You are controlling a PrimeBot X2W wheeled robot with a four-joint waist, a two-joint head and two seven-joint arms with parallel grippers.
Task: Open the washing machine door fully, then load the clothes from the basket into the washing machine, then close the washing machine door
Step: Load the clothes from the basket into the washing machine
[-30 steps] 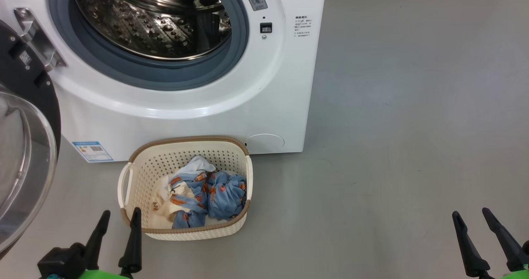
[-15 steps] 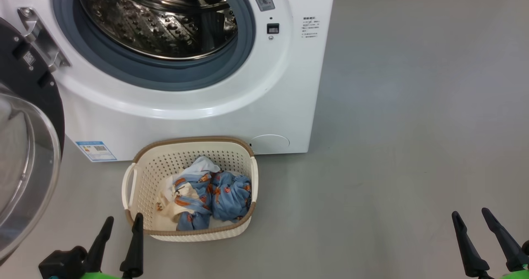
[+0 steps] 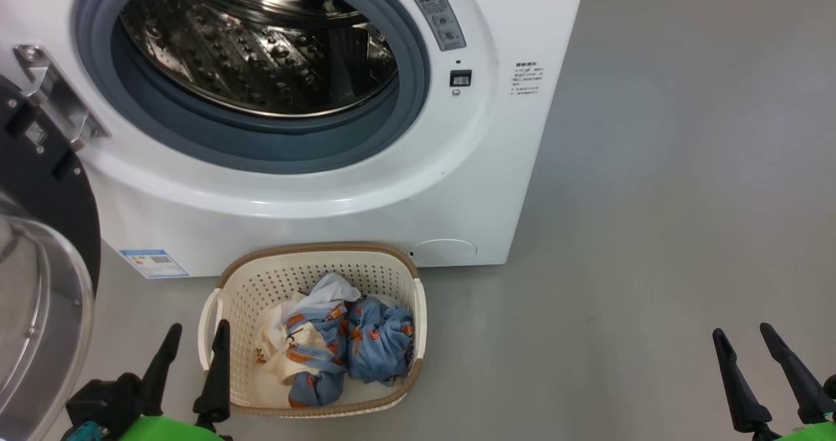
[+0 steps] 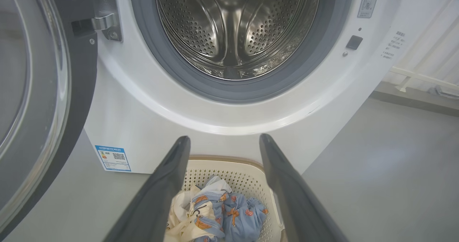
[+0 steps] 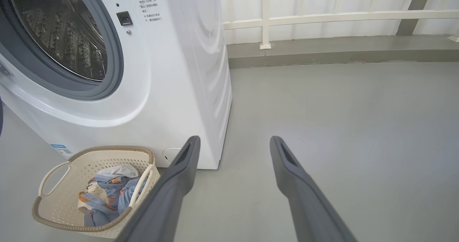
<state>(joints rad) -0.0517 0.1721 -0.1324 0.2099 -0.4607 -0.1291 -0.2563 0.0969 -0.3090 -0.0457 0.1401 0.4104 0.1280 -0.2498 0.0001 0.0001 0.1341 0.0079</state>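
Cream basket of clothes, lower middle of the head view, shifted only with the camera; door stands wide at left, left pincer and right pincer spread empty, so loading seems next.

- The washing machine door stands swung out left; the drum mouth gapes open.
- The basket, open-topped, sits low before it.
- Wide floor lies right.

The head camera has shifted; washing machine and basket show lower, rightward.
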